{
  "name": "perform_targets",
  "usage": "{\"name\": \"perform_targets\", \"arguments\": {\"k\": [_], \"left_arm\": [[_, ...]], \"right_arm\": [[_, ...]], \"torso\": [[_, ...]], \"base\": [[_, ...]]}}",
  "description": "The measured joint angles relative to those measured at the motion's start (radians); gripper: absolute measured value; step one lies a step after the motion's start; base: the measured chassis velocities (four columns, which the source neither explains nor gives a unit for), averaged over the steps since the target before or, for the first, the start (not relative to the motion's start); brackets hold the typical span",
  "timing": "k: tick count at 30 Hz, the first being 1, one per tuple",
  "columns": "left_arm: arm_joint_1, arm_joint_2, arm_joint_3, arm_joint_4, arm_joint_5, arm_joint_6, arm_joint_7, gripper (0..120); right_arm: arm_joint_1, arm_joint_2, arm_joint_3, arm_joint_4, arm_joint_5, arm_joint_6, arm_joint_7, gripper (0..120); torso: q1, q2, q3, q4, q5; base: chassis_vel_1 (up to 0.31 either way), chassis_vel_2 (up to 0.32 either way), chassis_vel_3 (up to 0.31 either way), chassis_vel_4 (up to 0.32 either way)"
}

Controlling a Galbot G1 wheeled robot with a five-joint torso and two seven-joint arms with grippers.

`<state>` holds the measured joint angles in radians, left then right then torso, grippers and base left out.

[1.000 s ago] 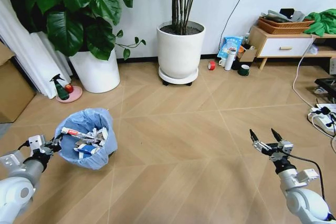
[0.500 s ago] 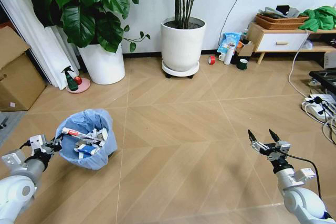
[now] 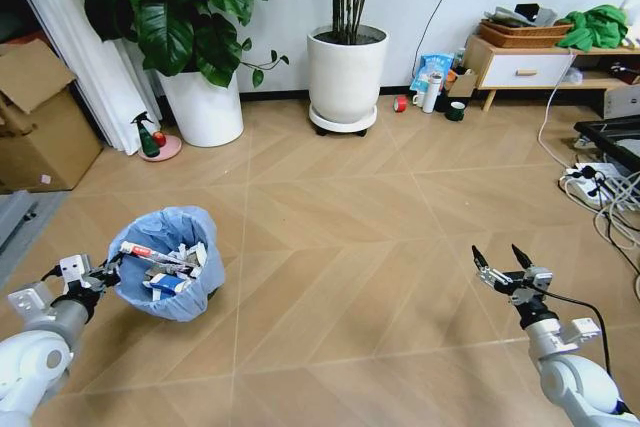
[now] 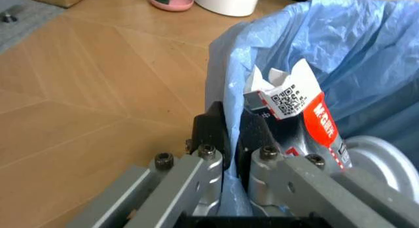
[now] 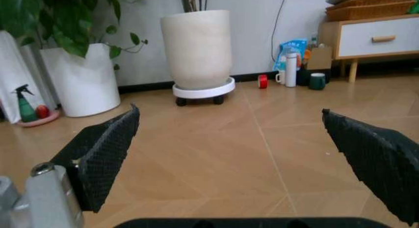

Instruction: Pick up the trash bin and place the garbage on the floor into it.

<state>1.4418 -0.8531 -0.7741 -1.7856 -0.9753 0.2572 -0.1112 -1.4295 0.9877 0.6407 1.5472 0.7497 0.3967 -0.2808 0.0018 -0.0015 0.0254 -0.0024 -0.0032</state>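
The trash bin [image 3: 165, 272], lined with a crinkly light blue bag, is at my lower left over the chevron wooden floor [image 3: 340, 247]. My left gripper [image 3: 103, 272] is shut on its near rim; in the left wrist view the fingers [image 4: 211, 132] pinch the blue bag edge [image 4: 229, 66]. Garbage [image 3: 165, 262] lies inside: a thin tube, white paper and a red-white carton [image 4: 291, 103]. My right gripper [image 3: 503, 263] hovers open over bare floor at lower right, with its fingers [image 5: 105, 149] spread wide and nothing between them.
Two white plant pots [image 3: 347, 72] [image 3: 205, 107] stand by the far wall. A cardboard box [image 3: 40, 117] and a spray bottle [image 3: 148, 139] are at the left. A low cabinet [image 3: 525, 69], a red tape roll [image 3: 401, 103] and a mug [image 3: 456, 110] are at the back right. Cables and a power strip [image 3: 598, 182] lie at the right.
The whole head picture has shifted, so the camera has moved: the room sits farther off and more of the left side shows. Bin and both grippers keep their places relative to me.
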Motion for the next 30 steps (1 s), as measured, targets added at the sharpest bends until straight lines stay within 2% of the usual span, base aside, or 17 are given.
{"name": "perform_targets", "arguments": {"k": [13, 15, 18, 20, 24, 27, 30], "left_arm": [[0.008, 0.0, -0.003, -0.005, -0.002, 0.001, -0.001, 0], [0.008, 0.0, -0.005, -0.006, -0.002, 0.001, -0.001, 0], [0.009, 0.0, -0.006, -0.009, -0.002, 0.001, -0.001, 0], [0.01, 0.001, -0.006, -0.011, -0.003, 0.001, 0.0, 0], [0.012, 0.002, -0.008, -0.016, -0.004, 0.001, 0.0, 0], [0.013, 0.002, -0.009, -0.023, -0.005, 0.001, 0.0, 0], [0.017, 0.002, -0.011, -0.026, -0.006, 0.001, -0.001, 0]], "right_arm": [[-0.01, 0.004, 0.001, 0.013, 0.009, -0.002, -0.001, 100], [-0.011, 0.004, 0.002, 0.014, 0.009, -0.002, -0.002, 100], [-0.012, 0.004, 0.003, 0.017, 0.009, -0.002, -0.003, 100], [-0.014, 0.004, 0.005, 0.021, 0.008, -0.002, -0.003, 100], [-0.019, 0.004, 0.009, 0.028, 0.008, -0.002, -0.003, 100], [-0.023, 0.004, 0.014, 0.031, 0.008, -0.002, -0.004, 100], [-0.027, 0.004, 0.019, 0.036, 0.009, -0.001, -0.007, 100]], "torso": [[0.0, 0.0, 0.0, 0.0002, -0.0003], [0.0, 0.0, 0.0, -0.0001, 0.0007], [0.0, 0.0, 0.0, 0.0002, -0.0003], [0.0, 0.0, 0.0, 0.0, 0.0007], [0.0, 0.0, 0.0, 0.0001, -0.0004], [0.0, 0.0, 0.0, 0.0001, 0.0008], [0.0, 0.0, 0.0, 0.0001, -0.0004]], "base": [[0.223, -0.116, -0.222, 0.124], [0.172, -0.182, -0.17, 0.171], [0.14, -0.174, -0.155, 0.185], [0.158, -0.167, -0.152, 0.178], [0.154, -0.163, -0.154, 0.152], [0.168, -0.152, -0.153, 0.155], [0.169, -0.14, -0.16, 0.147]]}}
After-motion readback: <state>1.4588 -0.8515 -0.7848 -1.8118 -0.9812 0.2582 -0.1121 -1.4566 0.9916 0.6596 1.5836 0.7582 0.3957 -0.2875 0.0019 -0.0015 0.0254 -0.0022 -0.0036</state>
